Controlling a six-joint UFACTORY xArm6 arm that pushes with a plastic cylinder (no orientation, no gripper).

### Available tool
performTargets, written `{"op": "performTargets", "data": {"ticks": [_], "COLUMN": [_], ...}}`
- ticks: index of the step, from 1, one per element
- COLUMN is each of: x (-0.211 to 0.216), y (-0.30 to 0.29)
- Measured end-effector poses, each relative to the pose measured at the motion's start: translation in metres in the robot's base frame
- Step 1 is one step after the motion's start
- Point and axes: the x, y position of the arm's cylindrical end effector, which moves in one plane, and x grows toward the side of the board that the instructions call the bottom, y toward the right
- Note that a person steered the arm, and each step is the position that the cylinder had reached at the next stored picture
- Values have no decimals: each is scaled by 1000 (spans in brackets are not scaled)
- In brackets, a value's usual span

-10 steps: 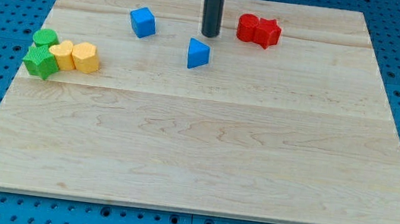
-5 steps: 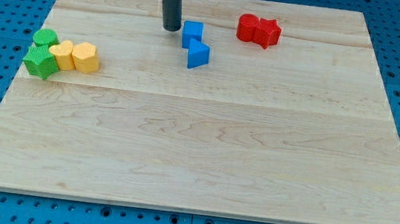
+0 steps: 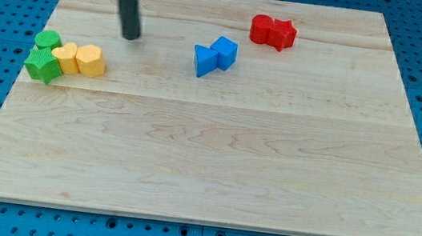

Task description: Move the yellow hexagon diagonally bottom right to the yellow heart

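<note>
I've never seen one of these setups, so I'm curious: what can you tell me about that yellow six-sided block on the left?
The yellow hexagon is a small, chunky six-sided block, plain matte yellow, standing flat on the wooden board near the view's left edge. Its left side touches the yellow heart, which in turn sits against two green blocks. My tip is up and to the right of it, not touching.
</note>
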Motion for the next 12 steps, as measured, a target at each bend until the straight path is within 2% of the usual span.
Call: {"op": "performTargets", "data": {"ticks": [1,2,4,5,7,8,10,11,12], "x": [28,28,63,84,176,202,175,145,106], "y": [-37,-39,-33,-18,102,39,-44,-59,-46]}}
